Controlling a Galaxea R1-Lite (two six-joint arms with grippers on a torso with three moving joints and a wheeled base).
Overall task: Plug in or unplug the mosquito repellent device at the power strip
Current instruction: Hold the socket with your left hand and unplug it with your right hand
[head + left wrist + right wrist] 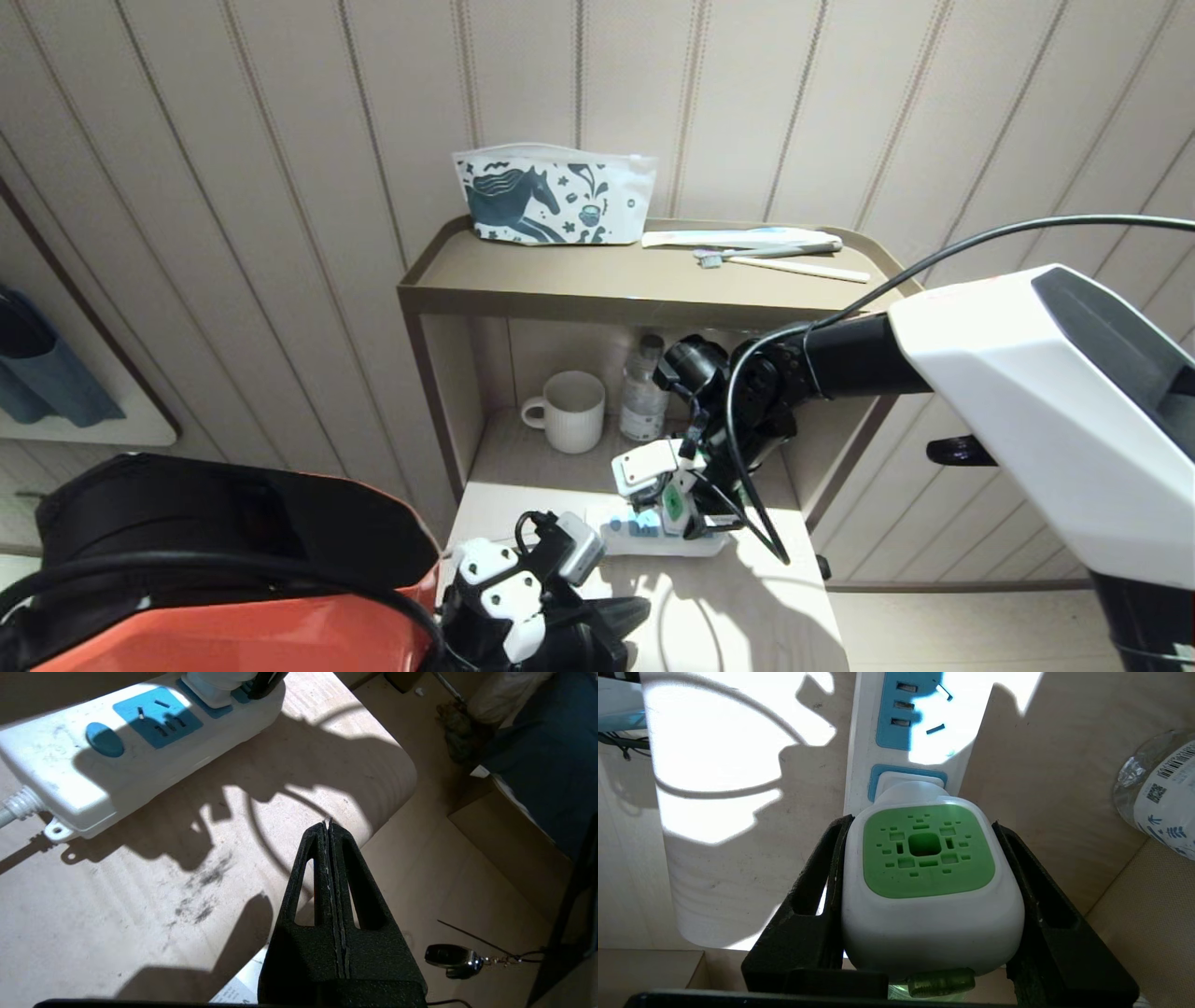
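Right wrist view: right pincer [924, 896] clamps the mosquito repellent device [929, 886], green top facing up, plugged upright into the power strip [864, 765].

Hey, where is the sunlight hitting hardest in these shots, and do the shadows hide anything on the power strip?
Head view: a sun patch falls on the table around the power strip. Left wrist view: hard shadows cross the strip's button end, sockets still readable. Right wrist view: glare washes out the table beside the strip; the mosquito repellent device, clamped by the right gripper, sits in shade.

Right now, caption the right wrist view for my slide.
Right gripper clamps the white, green-topped mosquito repellent device, plugged into the white power strip.
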